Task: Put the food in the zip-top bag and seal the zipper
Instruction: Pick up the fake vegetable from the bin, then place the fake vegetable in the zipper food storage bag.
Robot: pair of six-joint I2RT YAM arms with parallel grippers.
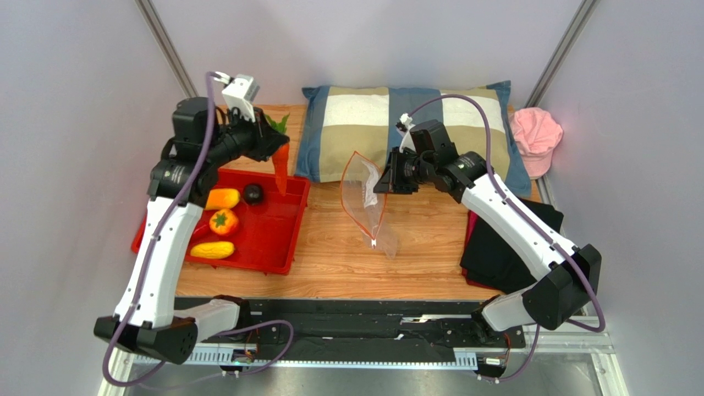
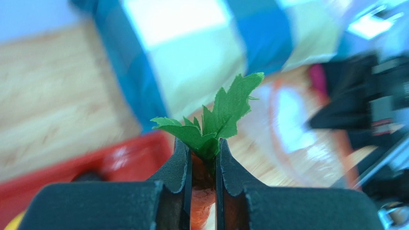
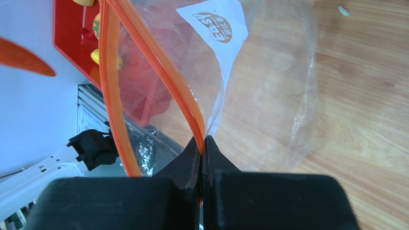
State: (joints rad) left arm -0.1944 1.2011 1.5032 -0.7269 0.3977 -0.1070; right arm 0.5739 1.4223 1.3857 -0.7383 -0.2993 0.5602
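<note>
My left gripper (image 2: 202, 153) pinches the carrot (image 1: 282, 169) just under its leaves above the red tray (image 1: 277, 227), while my right gripper (image 3: 202, 143) is clamped flat on the zipper (image 3: 108, 57), holding the empty zip-top bag (image 1: 365, 194) open over the table (image 1: 330, 264), so every piece and the sealing remain.

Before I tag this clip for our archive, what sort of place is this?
Most likely a robot lab test cell, not a home: plain pale walls box in a wooden table, two arms are bolted along its near edge, and toy food sits in a red tray.
</note>
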